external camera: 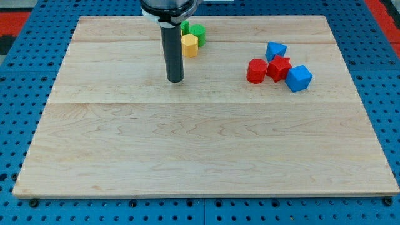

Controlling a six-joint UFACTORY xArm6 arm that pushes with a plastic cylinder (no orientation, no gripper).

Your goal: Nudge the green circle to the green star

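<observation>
The green circle [198,32] sits near the view's top, just right of the rod. A second green block, the green star [185,27], shows only a sliver beside it, mostly hidden by the rod. A yellow block [189,45] lies just below both greens, touching them. My tip [175,80] rests on the board below and left of the yellow block, apart from every block.
At the view's right stands a cluster: a red cylinder [256,71], a red star [279,67], a blue block [275,50] above them and a blue cube [299,78] at the right. The wooden board [206,144] lies on a blue perforated table.
</observation>
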